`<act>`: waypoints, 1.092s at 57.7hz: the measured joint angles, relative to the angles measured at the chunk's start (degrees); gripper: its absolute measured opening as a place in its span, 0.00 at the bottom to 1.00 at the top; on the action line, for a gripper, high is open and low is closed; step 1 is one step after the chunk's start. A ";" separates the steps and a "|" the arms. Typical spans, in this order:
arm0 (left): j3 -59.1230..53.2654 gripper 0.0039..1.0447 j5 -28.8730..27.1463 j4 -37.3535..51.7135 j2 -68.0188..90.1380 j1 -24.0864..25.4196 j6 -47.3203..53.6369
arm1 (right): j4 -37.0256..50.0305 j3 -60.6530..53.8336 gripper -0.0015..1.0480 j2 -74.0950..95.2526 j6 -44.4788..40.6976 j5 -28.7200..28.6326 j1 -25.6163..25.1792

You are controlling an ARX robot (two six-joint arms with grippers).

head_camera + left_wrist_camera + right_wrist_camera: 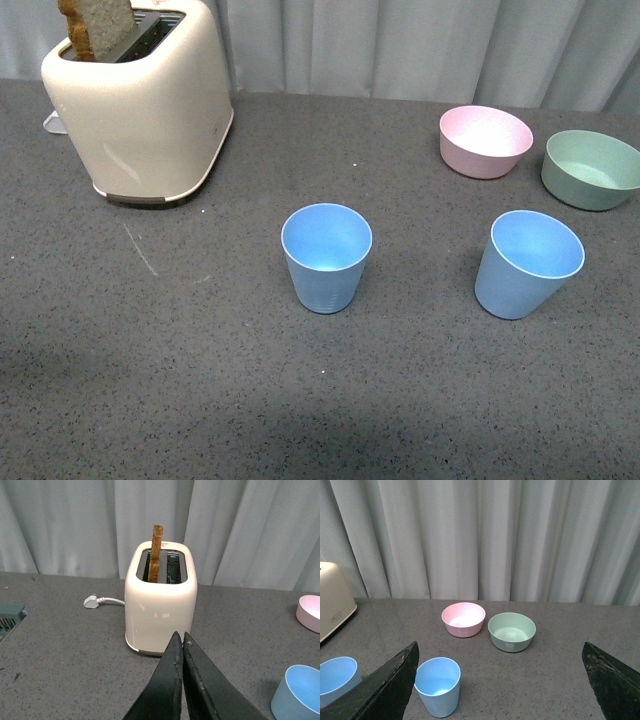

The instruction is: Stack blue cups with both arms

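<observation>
Front view: the blue cups (pixel 326 258) (pixel 527 264) are seen upright and apart on the table (pixel 180 380), judged light, stiff and slick, best pinched across the rim; the left gripper (pixel 182 636) is closed empty, the right gripper (pixel 500 650) spread wide.

The middle tapered plastic tumbler (pixel 326 258) and right tapered plastic tumbler (pixel 527 263) are matte light blue. The round pink plastic bowl (pixel 485 141) is pale, the round green plastic bowl (pixel 590 168) sage. The rounded toaster (pixel 150 110) is cream, its bread slice (pixel 98 25) brown, the tabletop (pixel 200 400) dark grey with pale speckles.
</observation>
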 joint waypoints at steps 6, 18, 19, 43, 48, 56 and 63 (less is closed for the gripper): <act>-1.49 0.03 4.44 -5.33 -6.88 3.37 0.02 | 0.00 0.00 0.91 0.00 0.00 0.00 0.00; -2.47 0.03 5.75 -14.32 -17.59 5.92 0.04 | 0.00 0.00 0.91 0.02 0.00 0.00 0.00; -2.47 0.03 5.75 -15.06 -18.43 5.92 0.04 | 0.00 0.00 0.91 0.02 0.00 0.00 0.00; -2.51 0.03 5.75 -28.46 -32.96 5.95 0.04 | 0.00 0.00 0.91 0.00 0.00 0.00 0.00; -2.51 0.03 5.73 -30.56 -35.10 5.95 0.04 | 0.00 0.00 0.91 0.00 0.00 0.00 0.00; -2.51 0.03 5.75 -33.57 -38.23 5.95 0.04 | 0.00 0.00 0.91 0.00 0.00 0.00 0.00; -2.54 0.03 5.75 -36.39 -41.07 5.95 0.04 | 0.00 0.00 0.91 0.02 0.00 0.00 0.00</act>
